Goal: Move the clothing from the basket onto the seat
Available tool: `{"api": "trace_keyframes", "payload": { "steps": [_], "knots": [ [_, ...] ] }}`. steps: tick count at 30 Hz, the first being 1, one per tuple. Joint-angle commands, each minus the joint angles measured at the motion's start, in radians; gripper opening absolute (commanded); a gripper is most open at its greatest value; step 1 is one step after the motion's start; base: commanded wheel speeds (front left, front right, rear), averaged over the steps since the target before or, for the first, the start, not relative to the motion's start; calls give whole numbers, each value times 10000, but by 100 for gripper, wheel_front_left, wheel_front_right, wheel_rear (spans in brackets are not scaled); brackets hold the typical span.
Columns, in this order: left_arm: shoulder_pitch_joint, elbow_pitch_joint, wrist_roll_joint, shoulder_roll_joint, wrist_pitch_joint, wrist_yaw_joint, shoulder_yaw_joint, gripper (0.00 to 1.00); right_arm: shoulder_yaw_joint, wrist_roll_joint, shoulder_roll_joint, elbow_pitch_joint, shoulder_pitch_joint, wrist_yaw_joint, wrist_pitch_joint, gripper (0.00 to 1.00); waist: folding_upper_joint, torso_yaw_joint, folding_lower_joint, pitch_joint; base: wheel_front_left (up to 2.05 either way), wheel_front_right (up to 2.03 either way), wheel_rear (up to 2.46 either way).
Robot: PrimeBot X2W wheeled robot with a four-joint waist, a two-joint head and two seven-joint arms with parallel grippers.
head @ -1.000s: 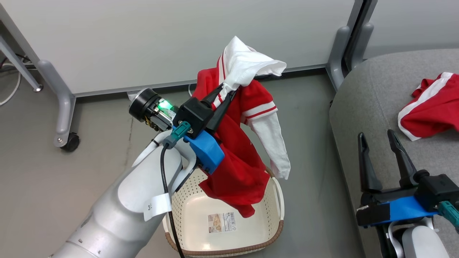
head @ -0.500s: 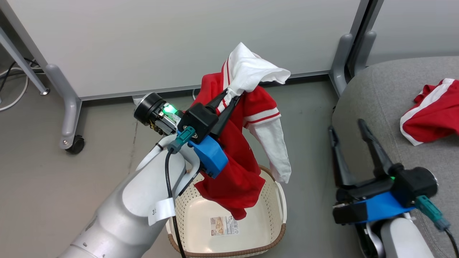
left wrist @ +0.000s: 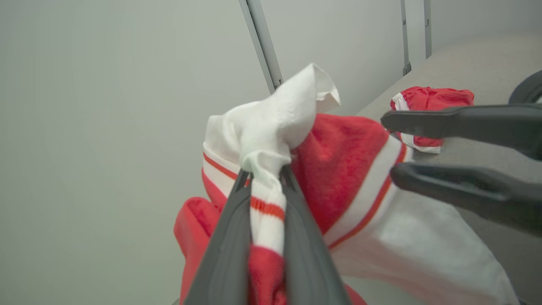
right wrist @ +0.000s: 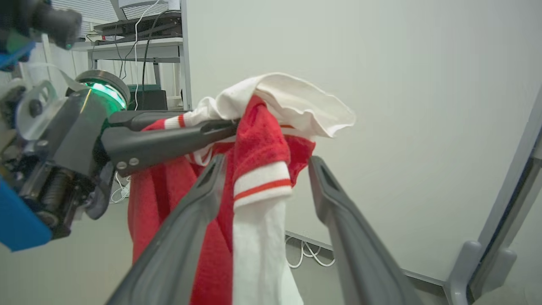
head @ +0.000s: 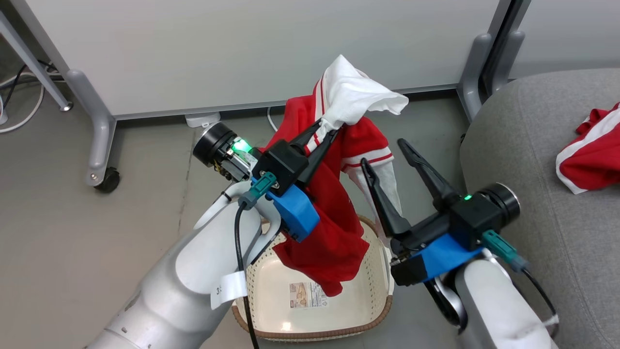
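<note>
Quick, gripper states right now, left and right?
Left gripper: shut on the red garment, which hangs over the basket.
Right gripper: open, holding nothing, close to the garment's white sleeve.

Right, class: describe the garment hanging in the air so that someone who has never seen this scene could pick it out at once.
Find the cream basket on the floor before the white partition. Above it a red top with white sleeves dangles, pinched in the left hand. Unlike the other red garment, which lies on the grey seat, this one hangs free.
</note>
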Motion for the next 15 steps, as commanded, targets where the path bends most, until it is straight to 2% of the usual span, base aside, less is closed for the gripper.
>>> {"api": "trace_keyframes", "payload": {
  "steps": [1,11,12,13,14,15],
  "knots": [
    [-118,-50,50,-31,-50,-38,9,0,101,-92,-40,177,-262,1,-6,100,-1,43,0,68,0,0,0],
    [-267,-330,175,-226,-50,-72,-232,0,704,-613,-46,2619,-1794,1,-4,100,-1,286,0,383,0,0,0],
    [-265,-348,177,-236,-50,-61,-249,0,732,-541,-37,2818,-1898,1,-4,62,-1,296,0,394,0,0,0],
    [-257,-361,182,-248,-50,-55,-266,0,766,-474,-27,2970,-1995,1,-4,6,-1,303,0,401,0,0,0],
    [-248,-377,187,-252,-50,-57,-285,0,810,-444,-17,3081,-2082,1,-6,0,-1,306,0,404,0,0,0],
    [-243,-383,175,-253,-50,-59,-298,0,845,-386,-9,3187,-2138,1,-4,0,-1,307,0,406,0,0,0]
  ]
}}
